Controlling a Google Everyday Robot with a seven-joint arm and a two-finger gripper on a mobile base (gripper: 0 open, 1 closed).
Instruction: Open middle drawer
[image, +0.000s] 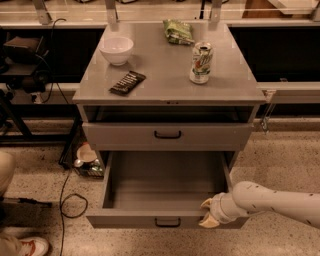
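The middle drawer (165, 185) is grey metal and stands pulled far out, with an empty interior. Its front panel carries a small black bar handle (167, 221). My gripper (204, 215) is at the right end of that front panel, at the drawer's front right corner, well right of the handle. Its two cream fingers (206, 204) are closed on the panel's edge. My white arm (280, 202) comes in from the right edge. The drawer above (167, 134) sits slightly out, with a dark gap over it. Any drawer below is hidden.
On the cabinet top (170, 85) are a white bowl (116, 49), a dark snack bar (127, 82), a soda can (201, 62) and a green chip bag (178, 31). Cables (67, 200) and clutter (86, 159) lie on the floor to the left. A shoe (27, 246) is at the bottom left.
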